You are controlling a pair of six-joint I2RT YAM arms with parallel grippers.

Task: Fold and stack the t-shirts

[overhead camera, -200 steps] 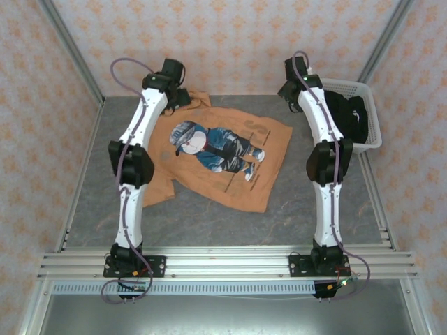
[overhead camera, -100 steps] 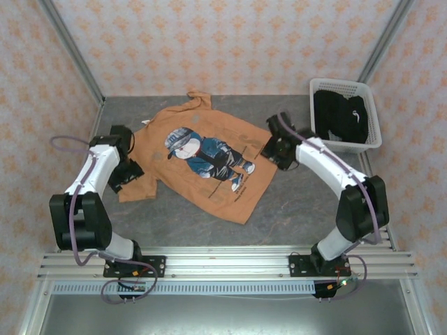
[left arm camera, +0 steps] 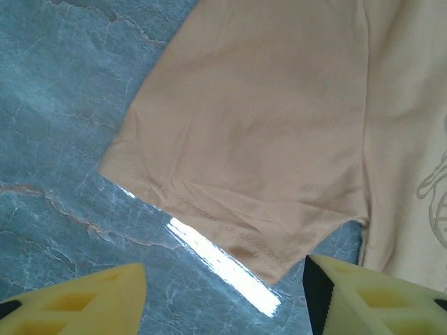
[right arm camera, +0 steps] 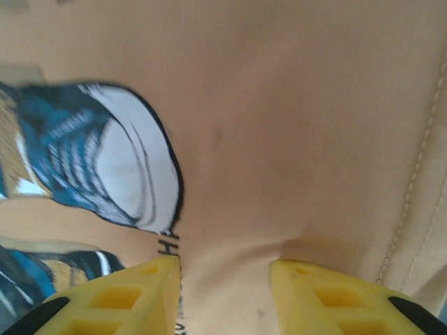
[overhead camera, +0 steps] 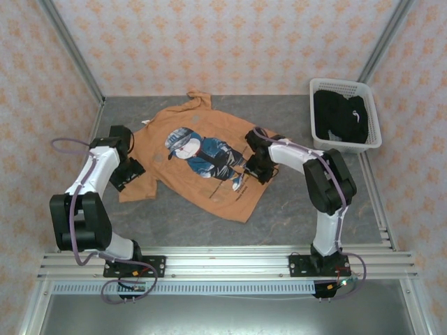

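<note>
Grey marbled tabletop (overhead camera: 314, 209) lay under your orange-tan cotton t-shirt (overhead camera: 230, 199), spread flat and print-up near the middle, its blue-and-white cartoon figure (overhead camera: 206, 150) showing. Your left gripper (left arm camera: 223, 279) hung over the plain short sleeve (left arm camera: 258, 139), jaws spread wide at its hem. Your right gripper (right arm camera: 223, 272) pressed down beside the printed shoe, jaws apart with a small pucker of cloth between them. Your black t-shirt (overhead camera: 339, 115) sat bunched in the white slotted plastic basket (overhead camera: 370, 143) at the far right.

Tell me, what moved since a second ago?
Both arms pulled back from the far edge, dragging the orange shirt nearer and leftward. The left gripper now sits at its sleeve; the right gripper presses beside the print. Basket and black shirt stayed.
</note>
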